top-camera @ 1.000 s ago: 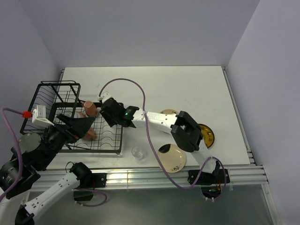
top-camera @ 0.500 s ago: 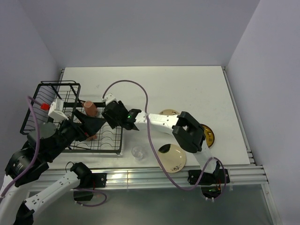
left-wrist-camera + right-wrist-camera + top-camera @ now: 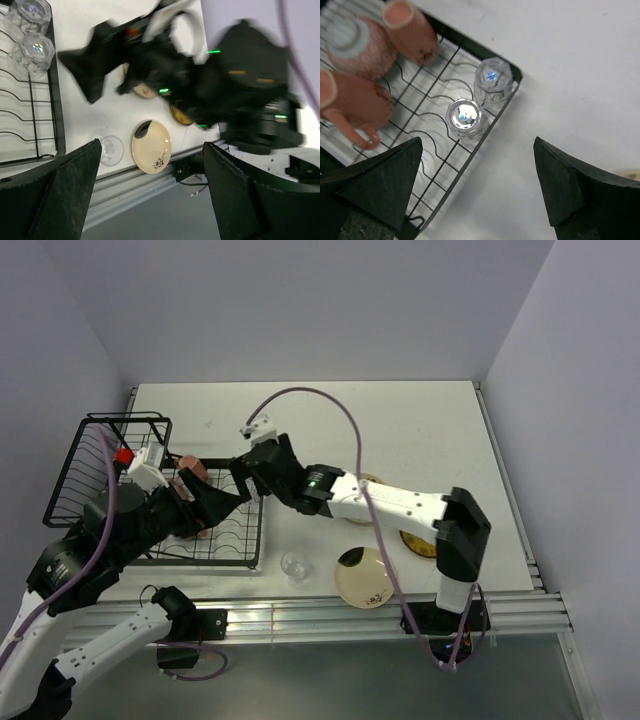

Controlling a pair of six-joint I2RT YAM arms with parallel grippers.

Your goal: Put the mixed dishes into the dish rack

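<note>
Right gripper (image 3: 477, 145) and left gripper (image 3: 150, 150) gape empty, two glasses (image 3: 464, 116) already in the dish rack (image 3: 120, 419); the loose glass (image 3: 294, 563) nearer us looks next.

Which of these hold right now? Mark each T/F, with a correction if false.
1. Two clear glasses stand in a corner of the dish rack. True.
2. The right pincer is shut on a glass. False: it is open and empty, above the two racked glasses.
3. One clear glass stands on the table, outside the rack. True.
4. Every plate is loaded in the rack. False: a cream floral plate lies on the table near the front edge.
5. Pink mugs are in the rack. True.
</note>
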